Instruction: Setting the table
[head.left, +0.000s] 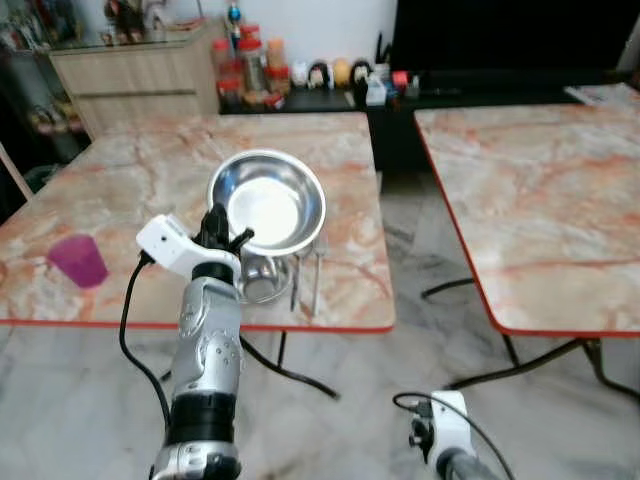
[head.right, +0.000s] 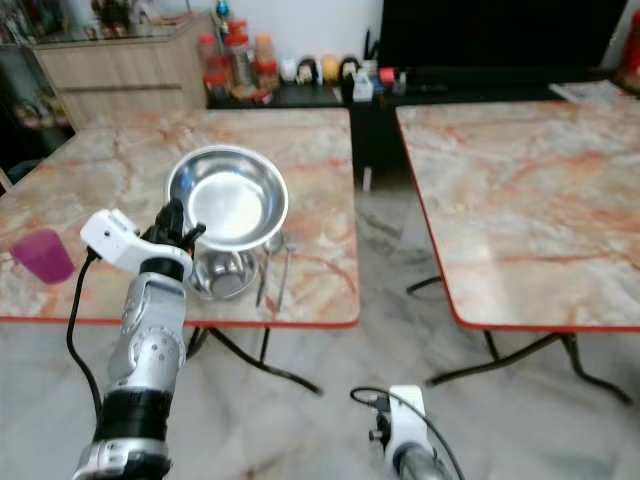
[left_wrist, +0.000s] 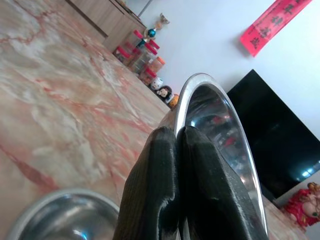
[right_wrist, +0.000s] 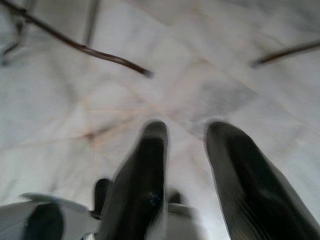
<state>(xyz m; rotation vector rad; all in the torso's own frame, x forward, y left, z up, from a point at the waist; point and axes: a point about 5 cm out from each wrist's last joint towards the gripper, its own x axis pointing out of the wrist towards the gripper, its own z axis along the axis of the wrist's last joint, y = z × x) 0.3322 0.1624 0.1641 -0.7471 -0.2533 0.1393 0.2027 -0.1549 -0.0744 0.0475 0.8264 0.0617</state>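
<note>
The left hand (head.left: 222, 232) pinches the steel bowl (head.left: 266, 202) by its near rim, above a second bowl (head.left: 262, 277) on the tabletop (head.left: 120, 190). Left wrist: fingers (left_wrist: 160, 200) closed on that thin, slippery, rigid edge; light, likely to tilt. Right hand (right_wrist: 187, 150) hangs parted over the floor.

marble table (head.left: 130, 170) | purple cup (head.left: 78, 260) | steel cup (head.left: 262, 277) | utensils (head.left: 305, 283)
</note>
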